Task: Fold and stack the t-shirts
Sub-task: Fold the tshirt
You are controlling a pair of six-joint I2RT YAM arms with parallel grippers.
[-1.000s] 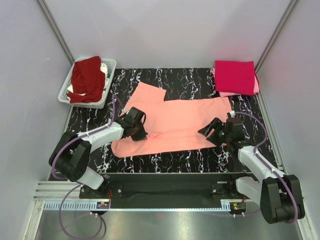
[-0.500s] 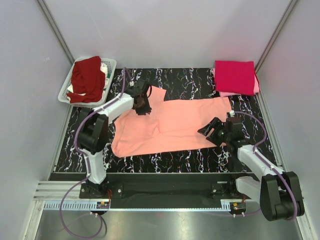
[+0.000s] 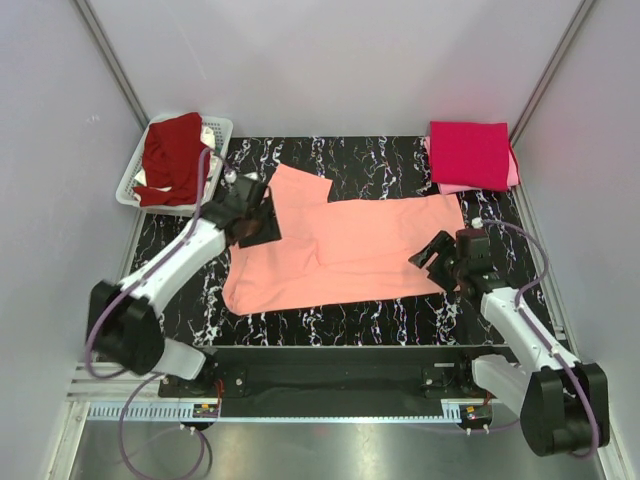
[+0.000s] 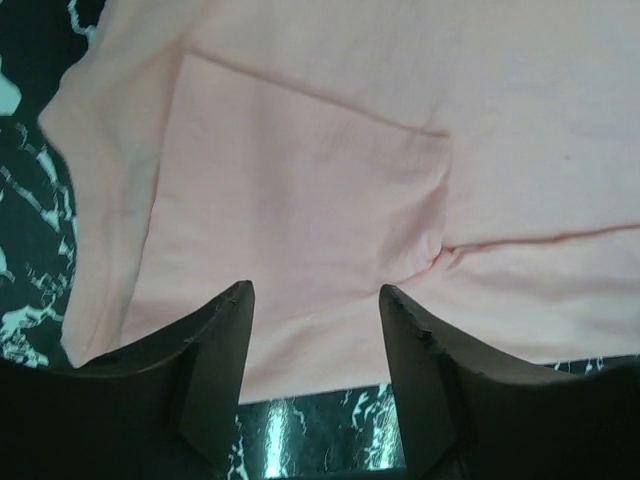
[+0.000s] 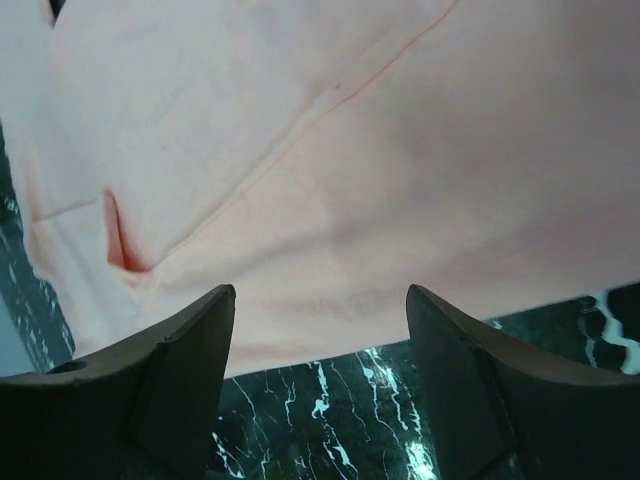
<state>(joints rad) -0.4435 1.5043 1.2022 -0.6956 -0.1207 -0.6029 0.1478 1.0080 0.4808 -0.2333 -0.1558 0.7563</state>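
Black marbled table (image 3: 400,160); salmon t-shirt (image 3: 340,250) laid out at centre.
Left gripper (image 3: 248,215) over the shirt's 10 o'clock edge, jaws spread, nothing between them. Right gripper (image 3: 437,258) at its 3 o'clock edge, jaws likewise spread. Folded crimson t-shirt (image 3: 470,152) at table's 1 o'clock.

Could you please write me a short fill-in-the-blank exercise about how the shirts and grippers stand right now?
1. The crumpled shirt in the white basket is dark ____.
2. Over the peach shirt, the left gripper and the right gripper both have their jaws ____.
3. The folded crimson shirt lies on a paler shirt coloured ____.
4. That stack sits at the table's far ____ corner.

Missing words: red; open; pink; right.
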